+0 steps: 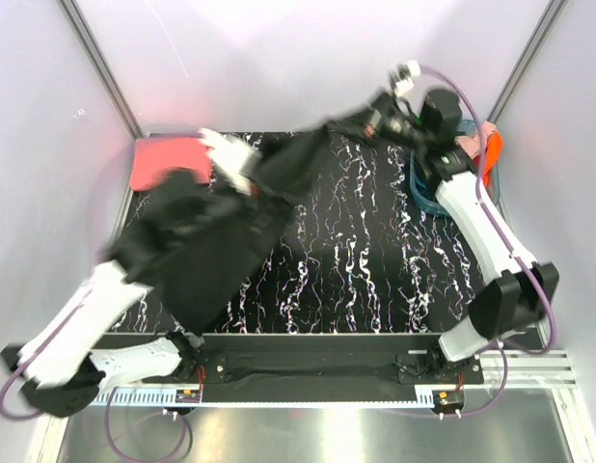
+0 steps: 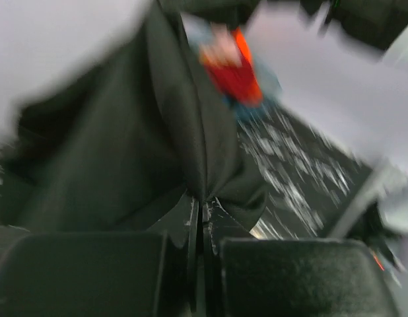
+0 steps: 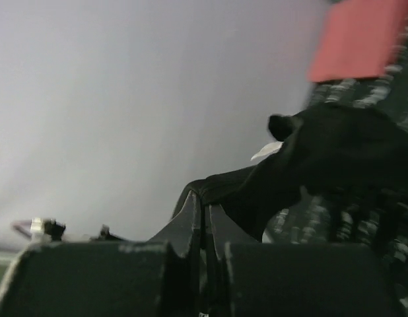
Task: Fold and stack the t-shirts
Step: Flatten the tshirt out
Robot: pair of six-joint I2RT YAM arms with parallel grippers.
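Observation:
The large black t-shirt (image 1: 216, 241) hangs stretched in the air over the left half of the table. My left gripper (image 1: 242, 174) is shut on one part of it; the left wrist view shows the cloth (image 2: 158, 145) pinched between the closed jaws (image 2: 203, 208). My right gripper (image 1: 361, 123) is shut on another part, held high at the back; the right wrist view shows the cloth (image 3: 323, 152) running from its closed jaws (image 3: 204, 201). The coral-pink t-shirt (image 1: 168, 159) lies folded at the back left corner, and shows in the right wrist view (image 3: 359, 39).
The teal plastic basket (image 1: 438, 193) with orange and pink cloth (image 1: 489, 154) stands at the back right, behind my right arm. The table (image 1: 375, 260) has a black marbled top. White walls close in on the left, back and right.

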